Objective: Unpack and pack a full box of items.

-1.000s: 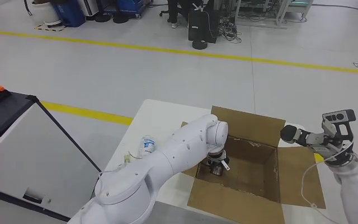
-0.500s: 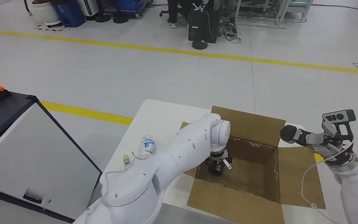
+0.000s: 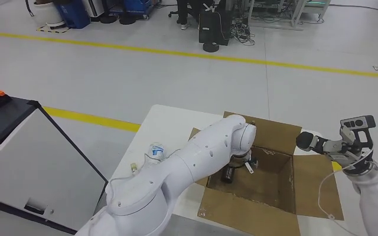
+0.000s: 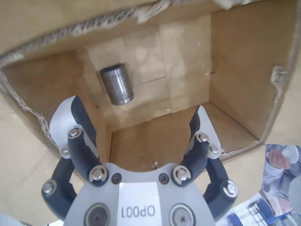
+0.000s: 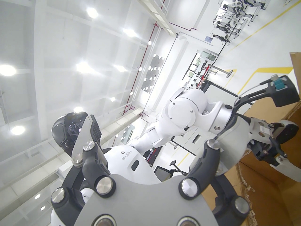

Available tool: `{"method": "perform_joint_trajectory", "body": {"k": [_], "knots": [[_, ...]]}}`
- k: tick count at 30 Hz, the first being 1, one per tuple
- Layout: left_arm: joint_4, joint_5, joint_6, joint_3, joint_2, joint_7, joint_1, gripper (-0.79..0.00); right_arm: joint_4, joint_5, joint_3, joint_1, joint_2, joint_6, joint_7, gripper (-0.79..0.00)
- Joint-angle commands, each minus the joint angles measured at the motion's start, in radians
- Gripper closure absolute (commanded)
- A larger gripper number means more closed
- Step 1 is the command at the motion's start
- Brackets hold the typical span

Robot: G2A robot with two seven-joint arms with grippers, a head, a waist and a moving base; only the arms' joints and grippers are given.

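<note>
The open cardboard box (image 3: 269, 133) stands on the white table (image 3: 171, 127). A dark metal cylinder (image 4: 116, 84) lies on its side on the box floor, also seen from above as the cylinder (image 3: 229, 173). My left gripper (image 4: 138, 118) hangs open inside the box mouth, above and apart from the cylinder, with nothing between its fingers (image 4: 78, 116). From the top it is the left gripper (image 3: 243, 164). My right gripper (image 5: 150, 130) is open and empty, raised off the box's right side and facing the ceiling.
A small bottle (image 3: 156, 151) with a blue label lies on the table left of the box, and a small item (image 3: 133, 168) rests near the table's left edge. The box flaps are folded outward; the right flap (image 3: 316, 183) lies under the right arm (image 3: 339, 146).
My left gripper has lifted off the spot over the cylinder and shifted toward the box's far side. The cylinder now lies uncovered on the floor. The right arm has kept still.
</note>
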Motion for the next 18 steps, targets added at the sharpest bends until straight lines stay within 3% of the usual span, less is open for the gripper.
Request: {"method": "perform_joint_trajectory", "body": {"k": [1, 6, 10, 15, 18], "knots": [[-0.039, 0.019, -0.012, -0.018, 0.021, 0.057, 0.018, -0.785, 0.0, 0.0, 0.0, 0.0, 0.0, 0.0, 0.0, -0.785], [-0.229, 0.094, 0.018, -0.082, 0.098, 0.161, 0.085, -0.785, 0.0, 0.0, 0.0, 0.0, 0.0, 0.0, 0.0, -0.785], [-0.488, 0.228, 0.12, -0.165, 0.194, 0.195, 0.199, -0.785, 0.0, 0.0, 0.0, 0.0, 0.0, 0.0, 0.0, -0.785], [-0.927, 0.473, 0.199, -0.339, 0.34, 0.181, 0.472, -0.785, 0.0, 0.0, 0.0, 0.0, 0.0, 0.0, 0.0, -0.785], [-1.181, 0.615, 0.173, -0.445, 0.408, 0.122, 0.652, -0.785, 0.0, 0.0, 0.0, 0.0, 0.0, 0.0, 0.0, -0.785]]}}
